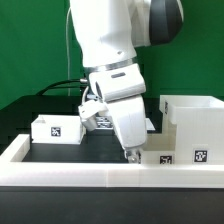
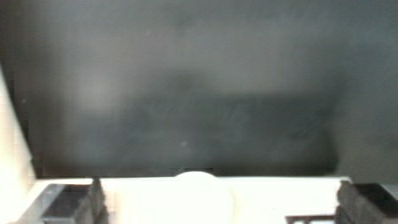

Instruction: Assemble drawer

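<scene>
My gripper point(image 1: 131, 153) points straight down at the front of the table, just left of the big boxy housing point(image 1: 190, 118) in the exterior view. In the wrist view my gripper point(image 2: 222, 205) is open wide. The dark fingers point(image 2: 86, 203) stand on either side of a small white tray point(image 2: 214, 202) with a round knob on its edge. That tray point(image 1: 163, 156) sits low against the housing's left side. The second small tray point(image 1: 55, 128) rests apart at the exterior view's left, its tag facing the camera.
The long low white rim point(image 1: 70, 172) runs along the table's front and shows as a pale strip in the wrist view point(image 2: 13, 150). The marker board point(image 1: 100, 122) lies behind my arm. Black table surface point(image 2: 196, 90) stretches beyond the tray.
</scene>
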{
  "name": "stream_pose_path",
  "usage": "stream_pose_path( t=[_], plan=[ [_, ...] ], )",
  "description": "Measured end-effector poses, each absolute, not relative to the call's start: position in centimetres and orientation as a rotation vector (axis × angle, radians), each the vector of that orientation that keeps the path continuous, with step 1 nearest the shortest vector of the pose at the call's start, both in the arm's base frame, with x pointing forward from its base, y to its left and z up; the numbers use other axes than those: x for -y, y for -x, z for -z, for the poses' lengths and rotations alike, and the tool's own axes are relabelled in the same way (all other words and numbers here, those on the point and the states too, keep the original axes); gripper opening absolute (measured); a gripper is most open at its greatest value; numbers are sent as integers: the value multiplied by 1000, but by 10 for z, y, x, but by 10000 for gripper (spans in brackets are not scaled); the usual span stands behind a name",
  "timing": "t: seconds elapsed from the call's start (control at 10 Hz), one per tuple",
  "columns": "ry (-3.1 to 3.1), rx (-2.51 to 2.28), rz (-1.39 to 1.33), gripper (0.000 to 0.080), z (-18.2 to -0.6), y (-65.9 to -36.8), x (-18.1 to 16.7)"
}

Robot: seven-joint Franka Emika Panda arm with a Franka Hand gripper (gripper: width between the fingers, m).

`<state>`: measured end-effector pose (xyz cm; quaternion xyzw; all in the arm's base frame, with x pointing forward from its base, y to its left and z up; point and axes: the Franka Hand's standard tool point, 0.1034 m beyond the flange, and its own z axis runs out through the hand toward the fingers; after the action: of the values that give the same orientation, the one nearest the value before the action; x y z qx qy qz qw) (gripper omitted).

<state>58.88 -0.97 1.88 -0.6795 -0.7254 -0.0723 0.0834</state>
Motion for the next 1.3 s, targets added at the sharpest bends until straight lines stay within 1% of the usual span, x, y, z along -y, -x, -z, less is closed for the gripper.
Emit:
stream_pose_path(
  t=[0.2, 0.6, 0.8, 1.1, 1.3],
  plan=[
    [2067, 2125, 213, 648, -20, -593, 2],
    [2085, 2112, 217, 648, -20, -594, 2],
    [2058, 2130, 211, 648, -19, -591, -12],
    [2034, 2157, 202, 648, -19, -594, -34],
    [2036, 2149, 195, 648, -18, -594, -30]
  ],
)
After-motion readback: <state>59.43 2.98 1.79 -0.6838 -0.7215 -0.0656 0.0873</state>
